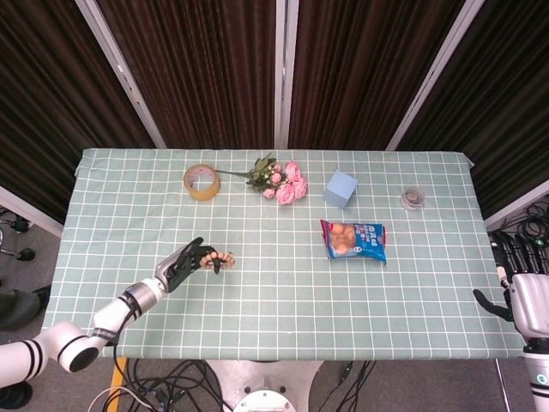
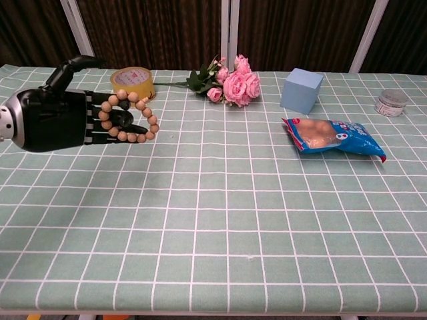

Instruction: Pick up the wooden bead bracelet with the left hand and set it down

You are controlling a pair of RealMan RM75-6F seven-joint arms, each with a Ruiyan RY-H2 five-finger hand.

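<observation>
So the left hand (image 2: 57,121) is up off the table (image 2: 220,220) on the near-left side, palm turned toward the chest camera, and the bracelet (image 2: 127,118) is looped around its fingers (image 2: 110,120). You can see the dark fingers running through the middle of the bead ring, beads arcing over the top and back underneath. The fingers are pretty much stretched out sideways rather than curled tight, thumb sticking up and away, so the bracelet is more hanging on them than squeezed, but the hand does have it and it's clear of the cloth. From the head view the same hand (image 1: 184,264) sits left of centre on the table with the bracelet (image 1: 220,258) right at its fingertips, on the side facing the table's middle. The right hand (image 1: 525,287) is way off past the right edge of the table, fingers spread and pointing up, nothing in it. Other stuff on the checked cloth: a tape roll (image 2: 132,86) just behind the left hand in the chest view, pink flowers (image 2: 233,83) near the back middle, a blue cube (image 2: 302,91) to the right of those, a snack bag (image 2: 331,137) in front of the cube, and a small jar (image 2: 391,103) at the far right. All of that is well apart from the bracelet except the tape, which is near but not touching as far as I can see.
</observation>
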